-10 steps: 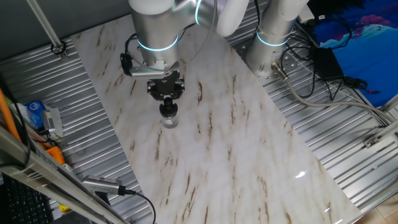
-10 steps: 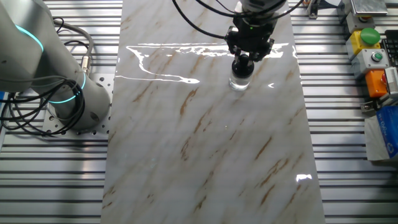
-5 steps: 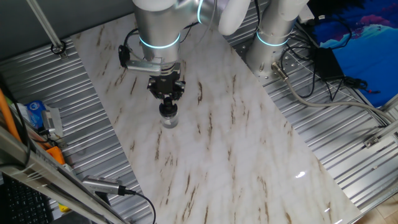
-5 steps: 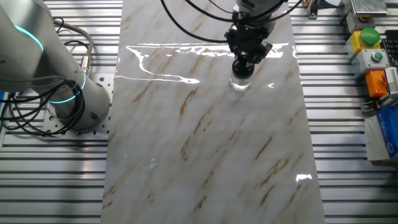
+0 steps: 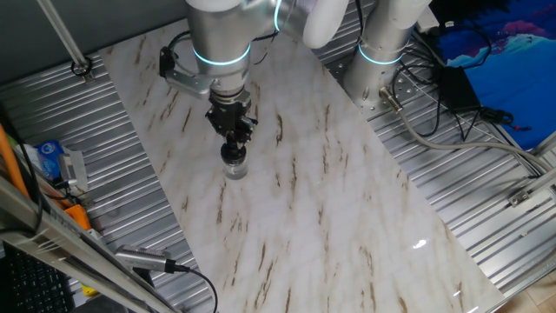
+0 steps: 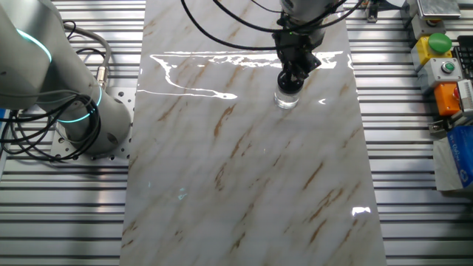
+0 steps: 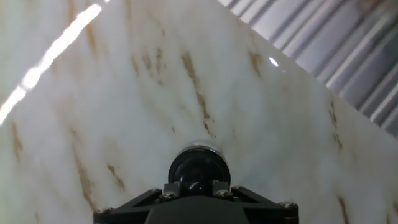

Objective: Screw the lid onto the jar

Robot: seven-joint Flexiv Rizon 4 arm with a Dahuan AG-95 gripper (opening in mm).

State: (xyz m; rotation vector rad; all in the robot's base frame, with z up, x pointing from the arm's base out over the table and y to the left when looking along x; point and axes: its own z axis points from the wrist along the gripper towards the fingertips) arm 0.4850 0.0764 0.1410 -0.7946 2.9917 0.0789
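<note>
The small clear glass jar [image 5: 234,169] stands upright on the marble tabletop [image 5: 330,209]. The black lid [image 5: 232,153] sits on top of it. My gripper [image 5: 232,149] points straight down from above and is shut on the lid. In the other fixed view the jar [image 6: 287,98] and lid [image 6: 290,80] sit under the gripper [image 6: 290,78] near the table's far right side. In the hand view the lid [image 7: 199,169] shows as a black round cap between the two fingers [image 7: 172,187], with the jar's glass rim just around it.
A second robot base [image 6: 81,111] with cables stands at the left of the other fixed view. A button box [image 6: 440,55] and orange part sit on the ribbed metal bench at the right. Blue packets [image 5: 50,161] lie on the bench beside the marble.
The wrist has turned about its vertical axis with the lid in the fingers; the side connector on the hand has swung round. The jar has stayed in the same place.
</note>
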